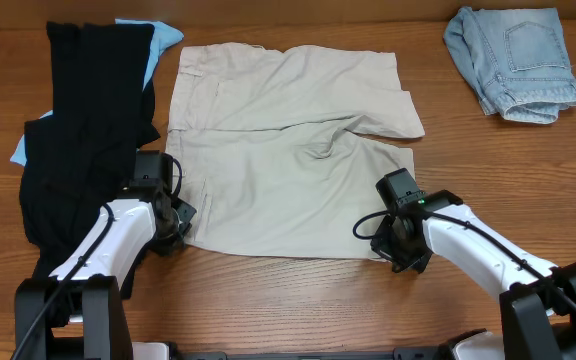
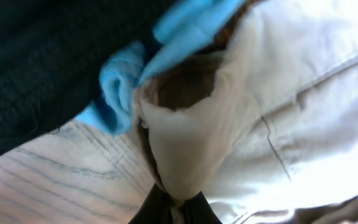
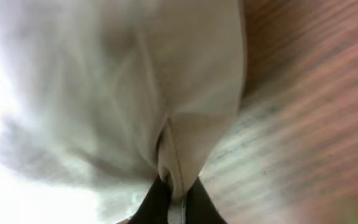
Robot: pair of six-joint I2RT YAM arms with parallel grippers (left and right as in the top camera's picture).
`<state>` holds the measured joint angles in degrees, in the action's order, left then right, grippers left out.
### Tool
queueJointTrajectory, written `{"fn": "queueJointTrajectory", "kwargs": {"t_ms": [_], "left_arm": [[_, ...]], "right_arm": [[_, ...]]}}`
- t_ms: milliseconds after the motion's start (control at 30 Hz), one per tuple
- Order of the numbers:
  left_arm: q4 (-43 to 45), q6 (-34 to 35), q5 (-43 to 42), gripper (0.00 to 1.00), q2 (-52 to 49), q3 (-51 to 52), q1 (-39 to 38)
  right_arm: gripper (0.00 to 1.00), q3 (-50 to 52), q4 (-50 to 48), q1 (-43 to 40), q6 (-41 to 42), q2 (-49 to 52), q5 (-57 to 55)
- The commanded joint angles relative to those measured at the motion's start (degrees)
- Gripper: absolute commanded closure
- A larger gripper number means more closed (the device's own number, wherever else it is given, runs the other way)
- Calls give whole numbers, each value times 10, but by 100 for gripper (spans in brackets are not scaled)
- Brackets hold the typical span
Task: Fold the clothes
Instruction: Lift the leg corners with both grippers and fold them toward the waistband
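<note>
Overhead, the khaki shorts (image 1: 288,150) lie spread across the middle of the bench (image 1: 298,300). The left fingers (image 1: 178,222) are closed on a pinch of hem at the lower left corner. The right fingers (image 1: 400,250) are closed on the lower right corner. Both wrist views show only a narrow bunch of cloth in each grip, so I judge a corner could slip free during the lift. If the two arms rise unevenly, the fold would skew. The black garment (image 1: 83,120) lies just beside the left grip and could be dragged along.

Count: one pair of khaki shorts, one black garment, one blue cloth (image 1: 163,38) beneath it at upper left, and one pair of denim shorts (image 1: 513,62) at upper right. That makes four pieces.
</note>
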<state>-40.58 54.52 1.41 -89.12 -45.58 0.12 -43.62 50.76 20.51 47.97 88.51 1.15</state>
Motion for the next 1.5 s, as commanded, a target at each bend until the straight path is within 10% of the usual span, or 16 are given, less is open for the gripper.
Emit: {"fn": "queueJointTrajectory", "kwargs": {"t_ms": [0,733,1167,1467], "left_arm": [[-64,-125,-43,96,8,-58,2],[-562,-280,-17,96,15,-578,2],[-492,-227,79,96,14,-560,2],[-160,-207,138,96,9,-392,2]], "right_arm": [[96,-35,38,-29,-8,5,-14],[96,-399,339,-146,-170,-195,-63],[96,-399,188,-146,-209,-126,-85],[96,-399,-15,-146,-242,30,-90]]}}
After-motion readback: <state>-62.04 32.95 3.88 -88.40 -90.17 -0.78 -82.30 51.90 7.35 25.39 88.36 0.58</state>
